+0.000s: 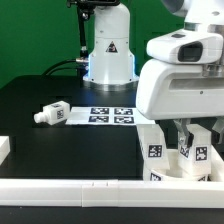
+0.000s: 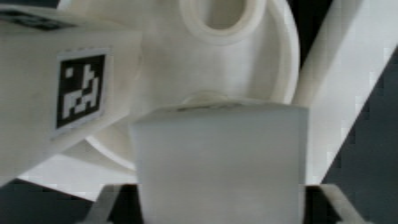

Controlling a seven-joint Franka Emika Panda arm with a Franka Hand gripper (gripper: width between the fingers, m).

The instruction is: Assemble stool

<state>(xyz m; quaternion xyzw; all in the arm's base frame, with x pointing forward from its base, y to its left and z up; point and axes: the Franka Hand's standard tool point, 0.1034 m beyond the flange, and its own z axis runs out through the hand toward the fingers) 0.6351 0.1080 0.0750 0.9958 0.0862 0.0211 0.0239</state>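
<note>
My gripper (image 1: 186, 148) hangs low at the exterior view's right, shut on a white stool leg (image 2: 221, 155). That leg fills the space between the two fingers (image 2: 121, 202). Just behind it, in the wrist view, is the round white seat (image 2: 231, 70) with a hole near its middle. Beside the seat is another leg with a black-and-white tag (image 2: 80, 85). In the exterior view one tagged white leg is between the gripper's fingers and another stands to its left; the legs and the front rail hide much of the seat. A loose leg (image 1: 50, 115) lies on the black table at the left.
The marker board (image 1: 110, 113) lies mid-table in front of the robot base (image 1: 108, 60). A long white rail (image 1: 70, 190) runs along the front edge. A white block (image 1: 4, 148) sits at the left edge.
</note>
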